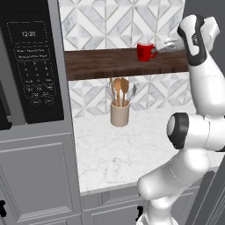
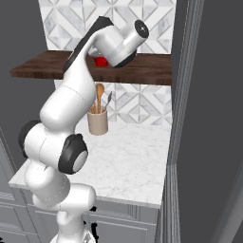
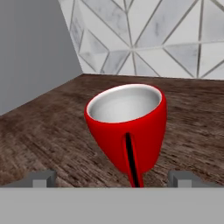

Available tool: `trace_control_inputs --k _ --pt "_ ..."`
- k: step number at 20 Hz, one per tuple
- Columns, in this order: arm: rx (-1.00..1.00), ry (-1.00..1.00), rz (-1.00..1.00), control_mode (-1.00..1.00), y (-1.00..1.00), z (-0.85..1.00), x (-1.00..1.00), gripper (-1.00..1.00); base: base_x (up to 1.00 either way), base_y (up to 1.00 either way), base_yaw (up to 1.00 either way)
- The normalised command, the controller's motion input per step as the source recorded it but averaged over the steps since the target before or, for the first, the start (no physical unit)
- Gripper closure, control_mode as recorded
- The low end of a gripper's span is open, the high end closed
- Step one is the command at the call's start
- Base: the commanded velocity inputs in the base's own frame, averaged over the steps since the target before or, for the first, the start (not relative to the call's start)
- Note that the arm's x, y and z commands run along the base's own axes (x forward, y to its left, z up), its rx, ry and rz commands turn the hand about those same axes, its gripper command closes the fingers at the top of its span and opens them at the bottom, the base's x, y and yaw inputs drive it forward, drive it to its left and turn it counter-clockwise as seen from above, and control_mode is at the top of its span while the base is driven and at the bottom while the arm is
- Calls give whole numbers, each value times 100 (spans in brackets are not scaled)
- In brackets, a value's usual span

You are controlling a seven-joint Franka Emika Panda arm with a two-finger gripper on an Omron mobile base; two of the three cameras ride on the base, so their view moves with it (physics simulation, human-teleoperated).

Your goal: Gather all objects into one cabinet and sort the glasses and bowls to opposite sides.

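Note:
A glossy red cup point(image 1: 145, 51) with a white inside stands upright on the dark brown wooden shelf point(image 1: 101, 63), near its middle. In the hand view the red cup point(image 3: 127, 127) is close ahead, with its thin side handle turned toward me. My gripper point(image 1: 165, 45) reaches in from the right at shelf height, just beside the cup. It is open: the two fingertips point(image 3: 41, 179) stand wide apart on either side of the handle without touching it. In the right base view my arm hides most of the red cup point(image 2: 100, 61).
A beige utensil holder point(image 1: 119, 114) with wooden spoons stands on the white marble counter point(image 1: 123, 154) below the shelf. A black microwave point(image 1: 30, 66) sits in the grey column at left. A tall grey door panel point(image 2: 190, 104) stands at right.

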Motion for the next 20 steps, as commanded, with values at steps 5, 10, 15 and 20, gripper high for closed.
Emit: trace_control_inputs --k 5,10,15,20 --pt "0 0 5 -100 -8 0 23 -100 0 0 0" --pt "0 0 0 -100 0 0 1 -100 0 0 0" --pt "0 0 0 -100 0 0 3 -100 0 0 0" --pt "0 0 0 -100 0 -4 13 -100 0 0 0"
